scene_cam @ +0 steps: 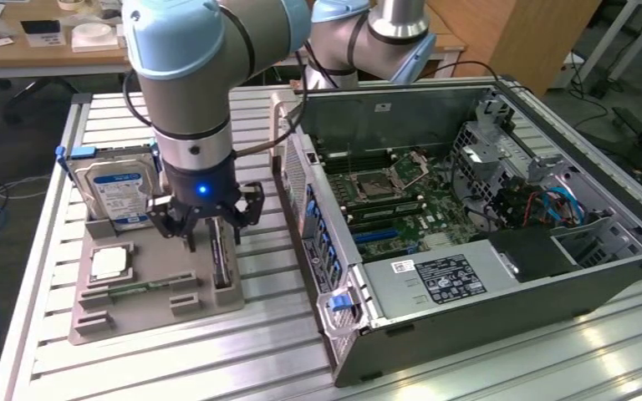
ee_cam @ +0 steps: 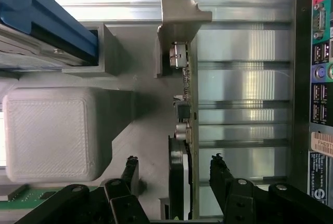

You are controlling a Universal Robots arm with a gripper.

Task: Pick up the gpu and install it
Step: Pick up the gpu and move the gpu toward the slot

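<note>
Gpu on edge, straddled by spread claw

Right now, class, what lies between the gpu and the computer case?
In the wrist view: bare slatted table top and one finger of the open claw beside the gpu.

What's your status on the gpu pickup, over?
Gripper open, straddling the gpu, not gripping. The gpu stands on edge in the tray slot. Hard drive apart, beside it.
</note>
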